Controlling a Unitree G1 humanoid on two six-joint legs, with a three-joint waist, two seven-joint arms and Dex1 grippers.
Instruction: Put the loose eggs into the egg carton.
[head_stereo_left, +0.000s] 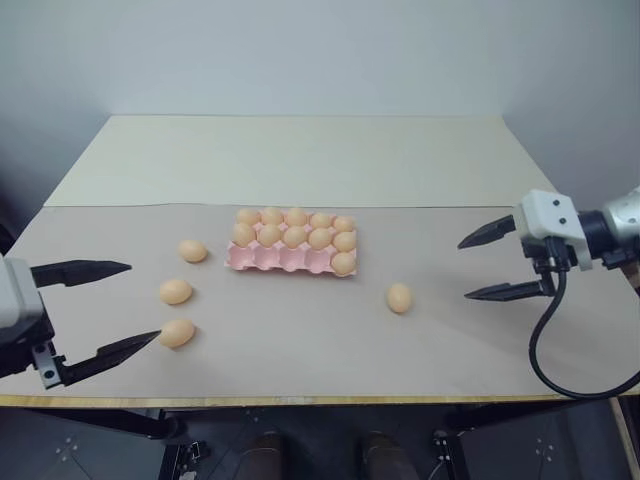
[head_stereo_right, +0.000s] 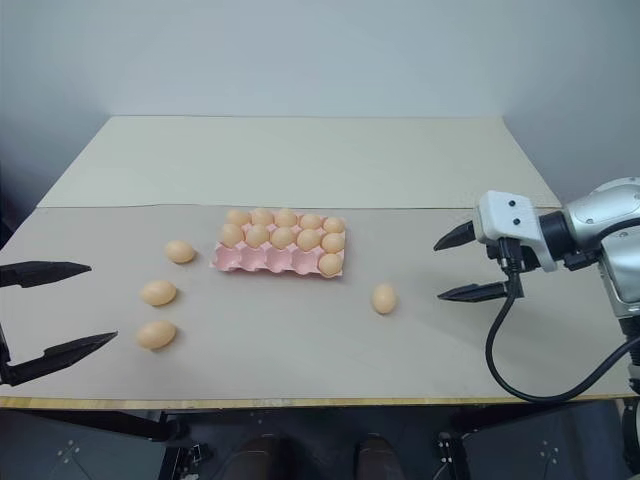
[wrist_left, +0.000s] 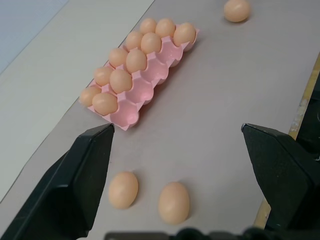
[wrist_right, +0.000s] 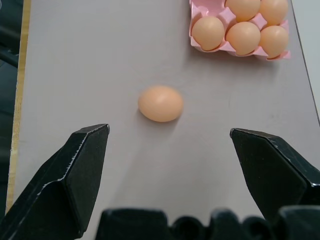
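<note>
Egg carton at mid tabletop, eleven cups filled, four near-row cups bare. Three loose eggs left of it; a fourth to its right. Left gripper spread wide, empty, lower finger tip just beside the nearest egg. Right gripper spread wide, empty, near the fourth egg, apart from it.

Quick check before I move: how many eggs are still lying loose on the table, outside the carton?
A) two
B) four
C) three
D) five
B: three loose eggs lie on the table to the left of the egg carton, and one more lies to its right, nearer the right gripper.
</note>
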